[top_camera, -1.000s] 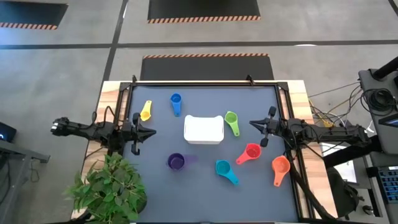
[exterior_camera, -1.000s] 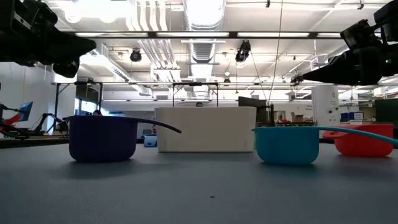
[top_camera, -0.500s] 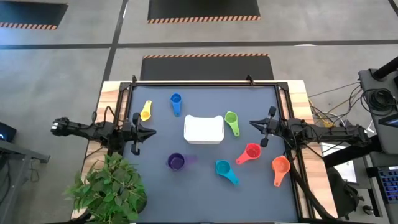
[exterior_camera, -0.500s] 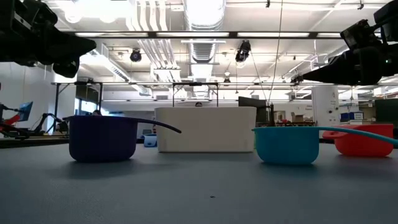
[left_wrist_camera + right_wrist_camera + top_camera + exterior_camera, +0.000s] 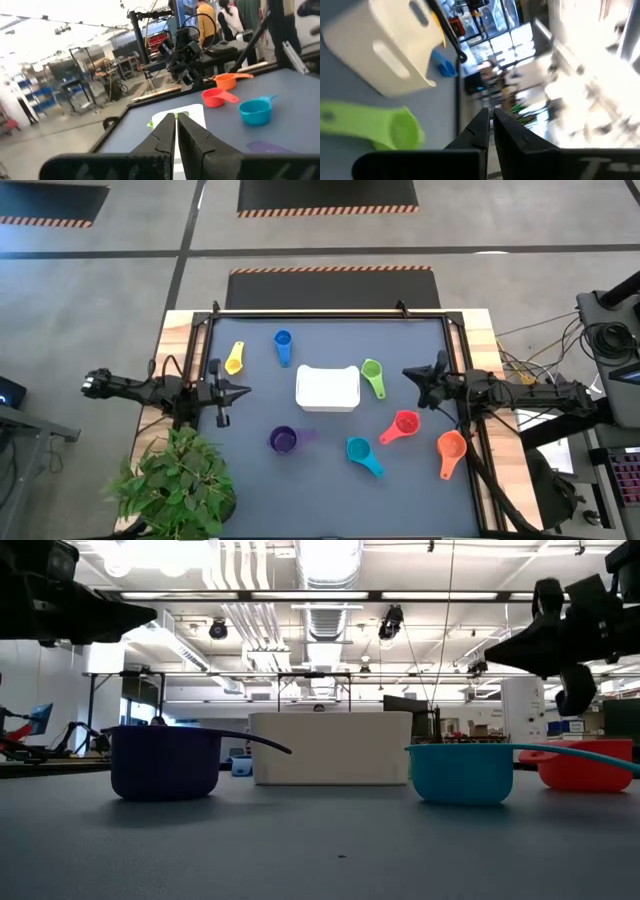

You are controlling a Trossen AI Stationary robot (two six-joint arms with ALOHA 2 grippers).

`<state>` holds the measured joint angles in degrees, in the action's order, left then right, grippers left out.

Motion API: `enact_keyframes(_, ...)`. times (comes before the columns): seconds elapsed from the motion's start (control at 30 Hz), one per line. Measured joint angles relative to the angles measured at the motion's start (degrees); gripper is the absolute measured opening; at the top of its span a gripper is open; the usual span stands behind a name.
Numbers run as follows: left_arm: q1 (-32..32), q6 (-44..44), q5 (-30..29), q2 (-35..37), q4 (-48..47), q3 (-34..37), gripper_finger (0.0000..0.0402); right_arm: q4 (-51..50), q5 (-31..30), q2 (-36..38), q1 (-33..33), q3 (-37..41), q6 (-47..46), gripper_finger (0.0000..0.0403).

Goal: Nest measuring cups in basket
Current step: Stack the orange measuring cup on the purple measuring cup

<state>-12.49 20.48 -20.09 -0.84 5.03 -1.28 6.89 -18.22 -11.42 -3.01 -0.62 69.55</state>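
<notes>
The white basket (image 5: 327,388) sits mid-table, empty, ringed by seven loose measuring cups: yellow cup (image 5: 234,359), blue cup (image 5: 282,343), green cup (image 5: 372,372), purple cup (image 5: 283,440), teal cup (image 5: 358,451), red cup (image 5: 404,424), orange cup (image 5: 451,447). A potted plant (image 5: 175,485) crowds the near-left corner. The left gripper (image 5: 243,390) and right gripper (image 5: 406,373) hover at opposite table edges, fingers pressed together, holding nothing.

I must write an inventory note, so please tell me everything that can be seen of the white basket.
The white basket is a small rectangular container with rounded corners, apparently smooth plastic. The right wrist view shows an oval handle slot in one wall. It stands upright near the middle of the dark table; no cup can be seen inside it. The green cup lies close beside it, apart from it. Nothing touches it except the table.
</notes>
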Motion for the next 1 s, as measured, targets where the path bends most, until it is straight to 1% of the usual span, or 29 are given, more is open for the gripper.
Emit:
enact_keyframes(0.07, 0.00, 0.45, 0.00, 0.00, 0.01, 0.00, 0.0000, 0.05, 0.00, 0.00, 0.00, 0.00, 4.68, 0.0013)
enact_keyframes(0.2, 0.00, -3.82, 0.06, -0.02, 1.14, 0.00, 0.0000, 0.28, 0.08, 0.00, 0.00, 0.00, 5.32, 0.0013)
enact_keyframes(0.27, 0.00, -7.12, 0.07, -0.03, 5.71, 0.00, 0.0000, 0.29, 0.16, 0.00, 0.00, 0.00, 5.32, 0.0013)
enact_keyframes(0.37, -0.07, -15.86, 0.08, -0.02, 13.59, 0.00, 0.0000, 0.33, 0.19, 0.00, 0.00, 0.00, 4.82, 0.0013)
enact_keyframes(0.4, -0.07, -18.94, 0.07, -0.02, 16.07, 0.00, 0.0000, 0.38, 0.39, 0.00, 0.00, 0.00, 1.90, 0.0013)
enact_keyframes(0.47, -0.07, -22.74, 0.06, -0.02, 20.08, 0.00, 0.0000, 0.79, 1.67, 0.00, 0.00, 0.00, -9.17, 0.0013)
enact_keyframes(0.6, -0.07, -22.18, 0.03, 0.00, 24.51, 0.00, 0.0000, 2.59, 3.08, 0.00, 0.00, 0.00, -28.06, 0.0013)
enact_keyframes(0.7, -0.07, -23.69, -0.29, -0.16, 25.99, 0.00, 0.0000, 4.20, 3.69, 0.00, 0.00, 0.00, -44.47, 0.0013)
enact_keyframes(0.73, -0.07, -24.55, -0.40, -0.22, 26.56, 0.00, 0.0000, 5.55, 3.67, 0.00, 0.00, 0.00, -48.12, 0.0013)
enact_keyframes(0.83, -0.06, -25.05, -0.53, -0.35, 28.47, 0.00, 0.0000, 11.44, 3.61, 0.00, -0.02, 0.00, -54.59, 0.0013)
enact_keyframes(1.0, -0.06, -24.60, -5.12, -0.40, 29.75, -0.01, 0.0000, 23.73, 3.60, -0.85, -0.02, 0.00, -59.37, 0.0013)
